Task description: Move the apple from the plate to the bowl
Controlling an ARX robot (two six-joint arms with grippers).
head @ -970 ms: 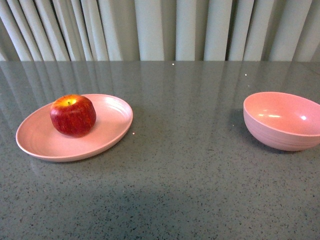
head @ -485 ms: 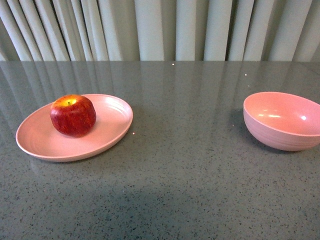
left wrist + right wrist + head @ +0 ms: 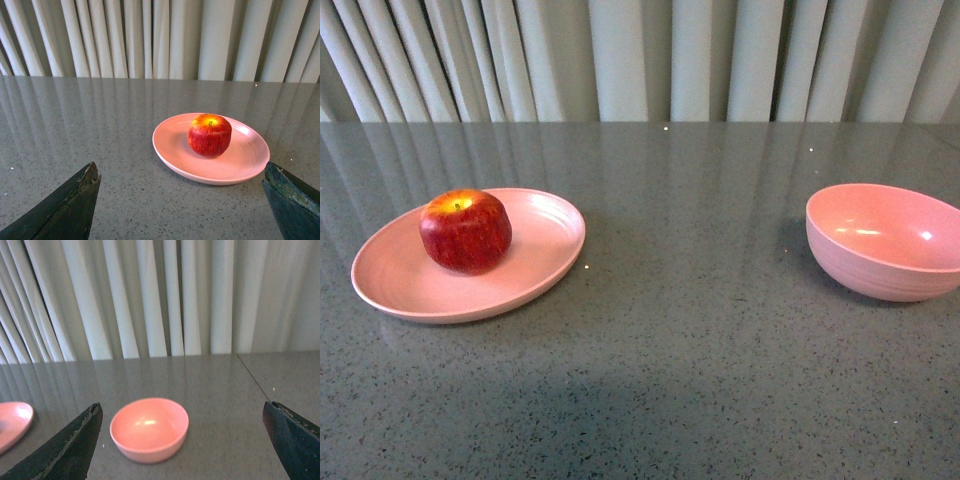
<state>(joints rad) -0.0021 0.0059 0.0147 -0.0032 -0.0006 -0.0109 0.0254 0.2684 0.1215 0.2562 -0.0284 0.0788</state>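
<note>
Grey speckled table (image 3: 700, 350) lies beneath our two low, forward-pointing arms. The plate (image 3: 170, 145) sits ahead, between our left gripper's (image 3: 181, 170) wide-spread, empty fingers (image 3: 75, 205). The bowl (image 3: 150, 452) sits ahead, between our right gripper's (image 3: 181, 406) equally wide, empty fingers (image 3: 70, 450). The apple (image 3: 209, 135) rests on the plate.

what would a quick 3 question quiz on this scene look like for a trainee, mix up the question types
1. Fill in the blank: the apple rests on the ___.
2. True or false: the bowl has nothing inside it.
3. Pick one. In the wrist views, the left gripper and the right gripper are:
A) both open, holding nothing
B) both shut
C) left shut on the apple, right open

Key
1. plate
2. true
3. A
</note>
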